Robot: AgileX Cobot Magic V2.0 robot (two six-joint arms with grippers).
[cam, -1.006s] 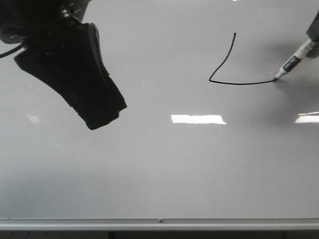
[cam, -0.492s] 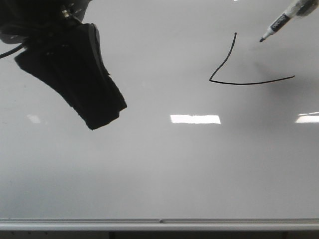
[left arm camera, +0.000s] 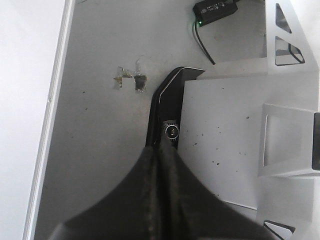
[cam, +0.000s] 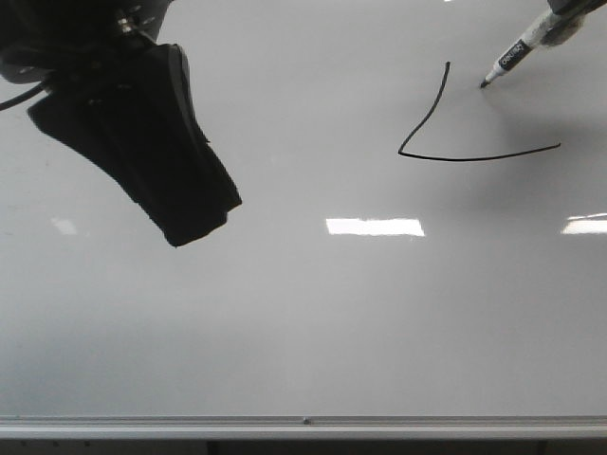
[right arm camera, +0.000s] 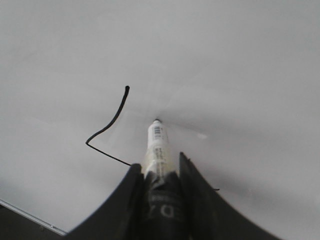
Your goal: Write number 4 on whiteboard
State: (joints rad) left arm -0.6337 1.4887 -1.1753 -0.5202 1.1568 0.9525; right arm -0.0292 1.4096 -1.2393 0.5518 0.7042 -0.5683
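Number 4 (cam: 446,128), half drawn near the whiteboard's (cam: 303,322) far right corner, with right fingers (right arm camera: 131,200) gripping a marker (cam: 507,62), left fingers (left arm camera: 160,200) closed.

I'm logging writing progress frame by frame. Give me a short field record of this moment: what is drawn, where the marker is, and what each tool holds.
surface: glossy pale grey whiteboard
drawn so far: thin black slanted stroke plus horizontal bar of the number 4; vertical line missing
marker: white-barrelled black-tipped marker pen, tip right of the slanted stroke's top; contact unclear
right tool: shut on the marker
left tool: shut, empty, away from the figure
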